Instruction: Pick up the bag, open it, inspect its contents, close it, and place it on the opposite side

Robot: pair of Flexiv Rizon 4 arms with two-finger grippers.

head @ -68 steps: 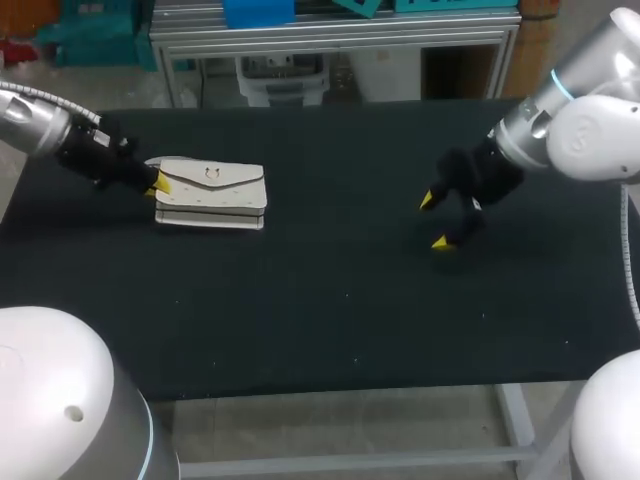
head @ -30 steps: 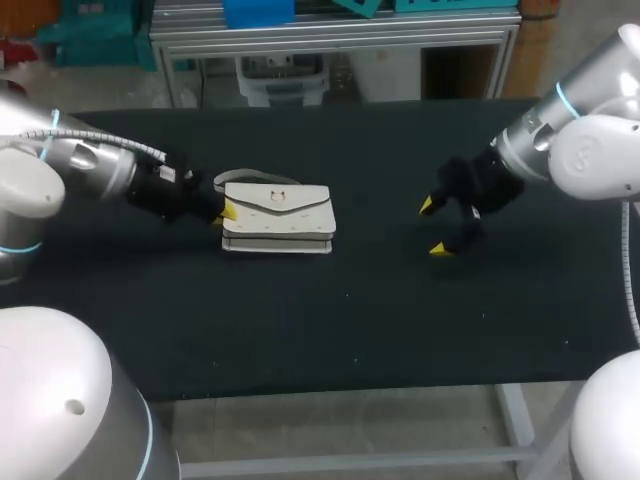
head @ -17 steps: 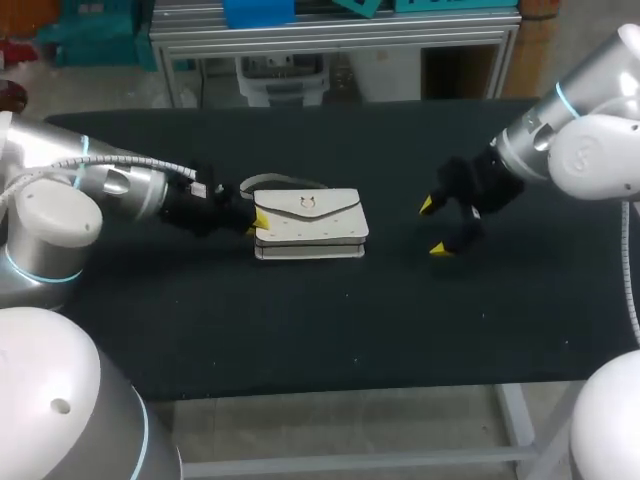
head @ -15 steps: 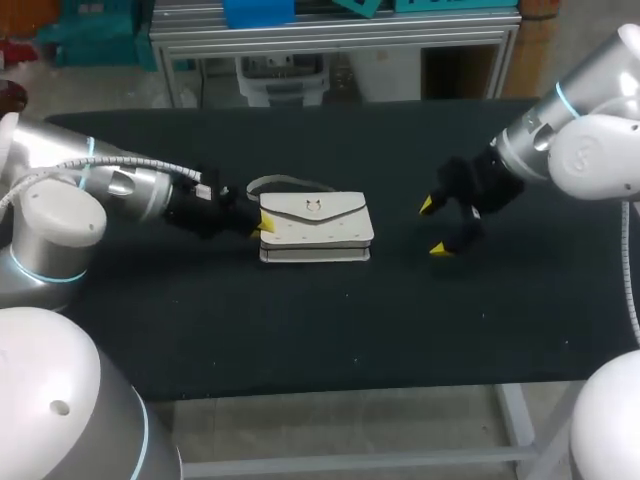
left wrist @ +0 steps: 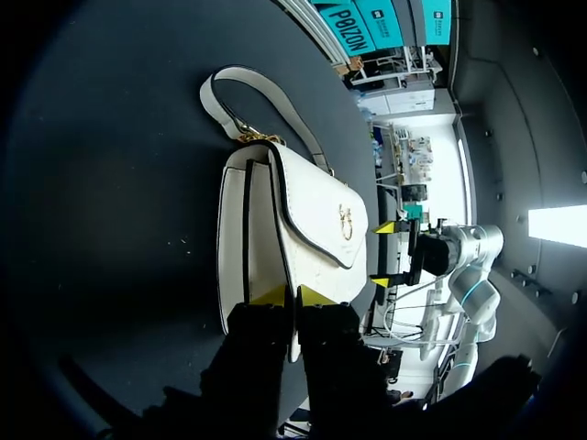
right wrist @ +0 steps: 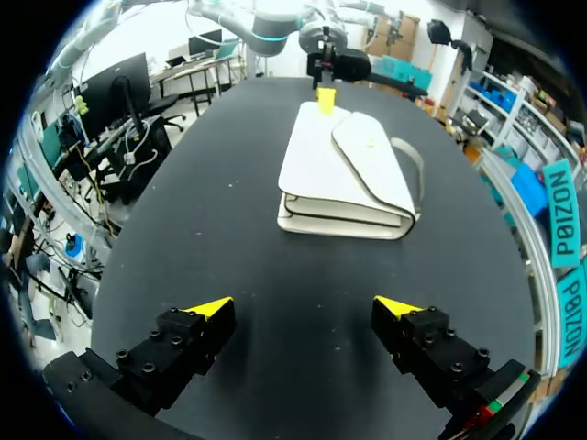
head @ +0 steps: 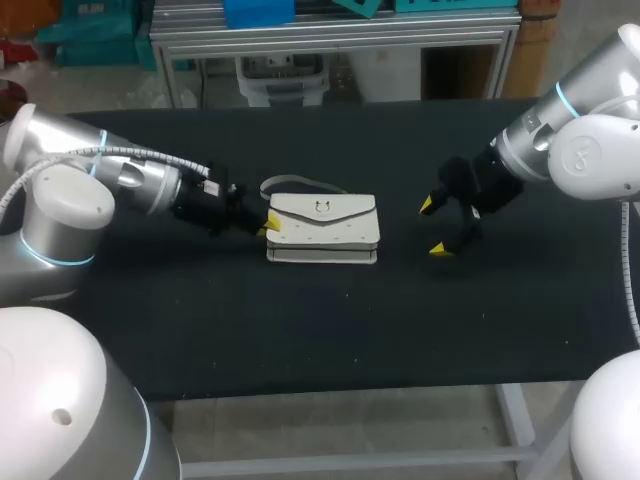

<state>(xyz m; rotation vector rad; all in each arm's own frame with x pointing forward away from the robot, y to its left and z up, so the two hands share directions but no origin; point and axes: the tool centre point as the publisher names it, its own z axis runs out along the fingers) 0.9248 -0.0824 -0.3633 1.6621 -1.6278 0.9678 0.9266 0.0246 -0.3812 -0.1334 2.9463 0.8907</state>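
Head view: white bag (head: 322, 228) lies flat near the middle of the table (head: 330, 320)

Left end effector (left wrist: 293, 295) is clamped on the bag's near end, its 2 yellow tips close together. Right end effector (head: 434, 225) hangs near the bag's other end, fingers wide apart.

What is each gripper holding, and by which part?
Left gripper pinches the white bag by the end edge facing that arm. Right gripper is open, holding nothing.
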